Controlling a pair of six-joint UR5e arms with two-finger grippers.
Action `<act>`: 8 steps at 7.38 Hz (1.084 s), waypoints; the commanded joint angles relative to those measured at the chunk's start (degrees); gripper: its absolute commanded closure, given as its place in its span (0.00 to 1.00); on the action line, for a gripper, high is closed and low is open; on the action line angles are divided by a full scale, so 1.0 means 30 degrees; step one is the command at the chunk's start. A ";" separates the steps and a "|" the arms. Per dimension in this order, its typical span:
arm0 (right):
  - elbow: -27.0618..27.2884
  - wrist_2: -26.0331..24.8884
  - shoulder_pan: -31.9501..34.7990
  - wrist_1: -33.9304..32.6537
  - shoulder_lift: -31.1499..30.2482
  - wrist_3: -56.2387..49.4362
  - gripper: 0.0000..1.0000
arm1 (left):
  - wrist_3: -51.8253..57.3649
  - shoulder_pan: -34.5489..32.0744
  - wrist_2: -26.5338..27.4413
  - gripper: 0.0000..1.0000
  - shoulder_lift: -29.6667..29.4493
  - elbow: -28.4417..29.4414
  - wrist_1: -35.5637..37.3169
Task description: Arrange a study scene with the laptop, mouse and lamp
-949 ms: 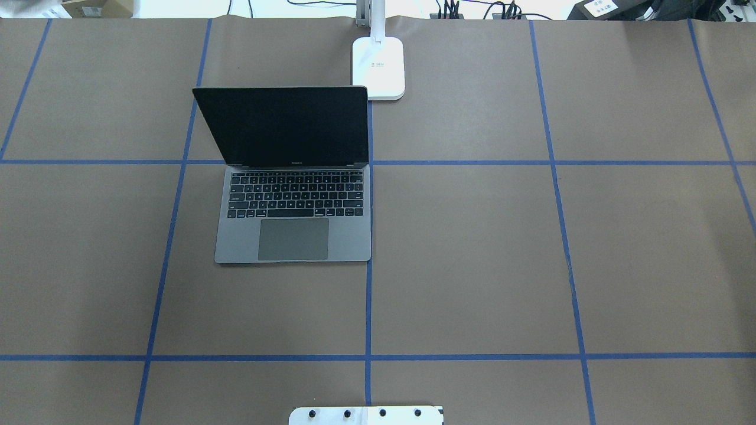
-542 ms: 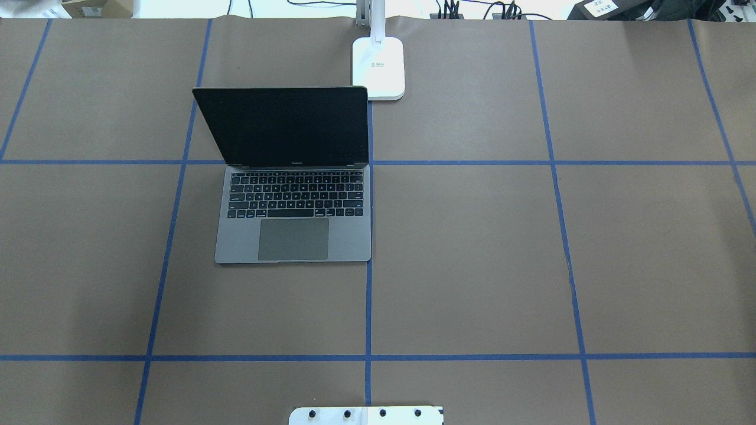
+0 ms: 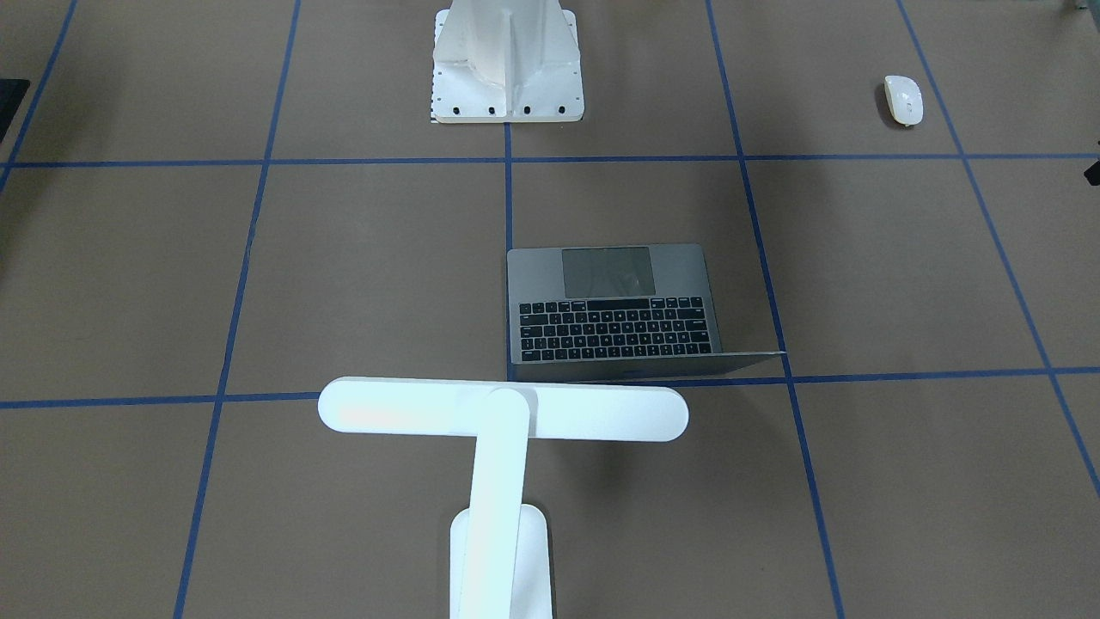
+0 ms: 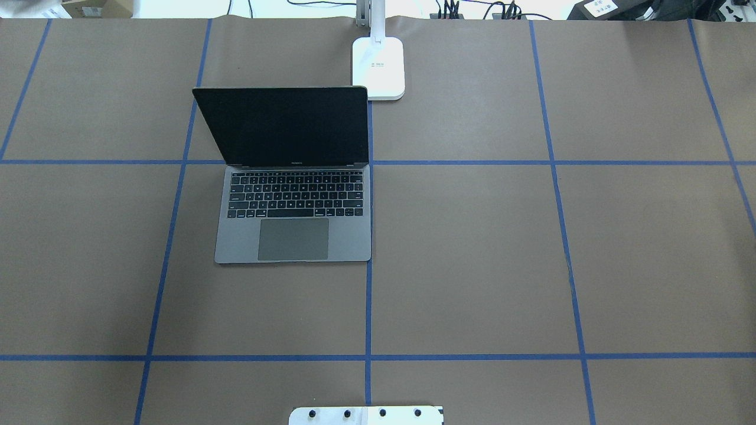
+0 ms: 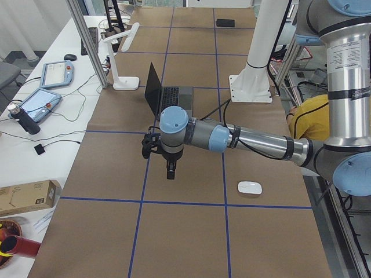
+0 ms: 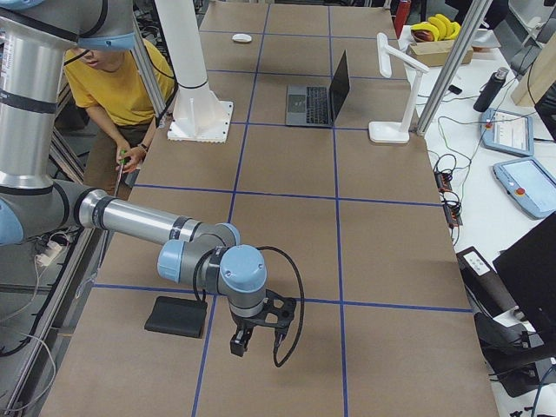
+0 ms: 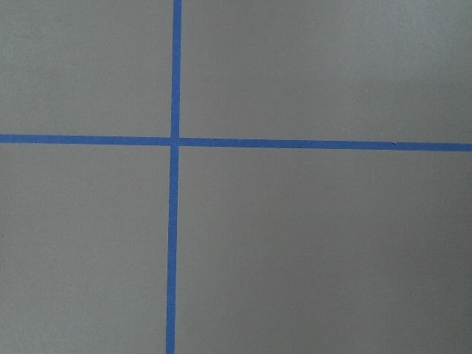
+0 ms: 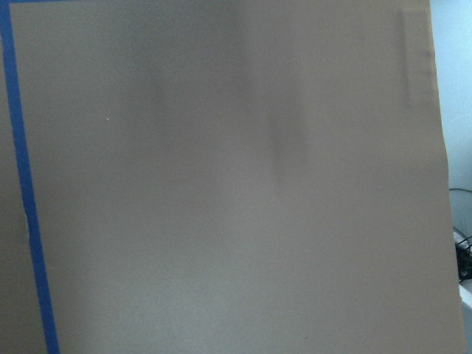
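The laptop (image 4: 293, 236) stands open on the brown table left of centre, its dark screen up; it also shows in the front view (image 3: 610, 318). The white lamp (image 3: 503, 410) stands behind it, with its base (image 4: 378, 68) at the far edge. The white mouse (image 3: 903, 99) lies alone near the robot's left side, and in the left side view (image 5: 249, 187) it lies close to my left arm. My left gripper (image 5: 170, 171) hangs over bare table. My right gripper (image 6: 239, 343) hangs over the table's right end. Both are open. The left wrist view shows only paper and tape; the right one also shows the table's edge and cables beyond it.
The white ribbed pedestal (image 3: 507, 60) stands at the robot's edge. A flat black mat (image 6: 176, 316) lies beside my right arm. A person in a yellow shirt (image 6: 113, 78) sits behind the robot. Tablets and cables lie on the side bench (image 6: 521, 156).
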 commanded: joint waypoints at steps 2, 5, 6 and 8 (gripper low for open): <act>0.0666 0.0805 -0.0043 -0.0219 -0.0141 1.1174 0.00 | 0.0478 -0.0382 0.0001 0.00 0.0685 0.0025 -0.0010; 0.0666 0.3061 -0.1762 -0.0656 -0.1895 1.8540 0.01 | 0.0478 -0.0383 0.0001 0.00 0.0864 0.0025 -0.0010; 0.0666 0.3094 -0.2788 -0.0862 -0.2160 2.0969 0.02 | 0.0478 -0.0441 0.0001 0.00 0.1038 -0.0033 -0.0097; 0.0637 0.3065 -0.3994 -0.0806 -0.3766 2.1785 0.02 | 0.0478 -0.0471 0.0001 0.00 0.1040 -0.0122 -0.0098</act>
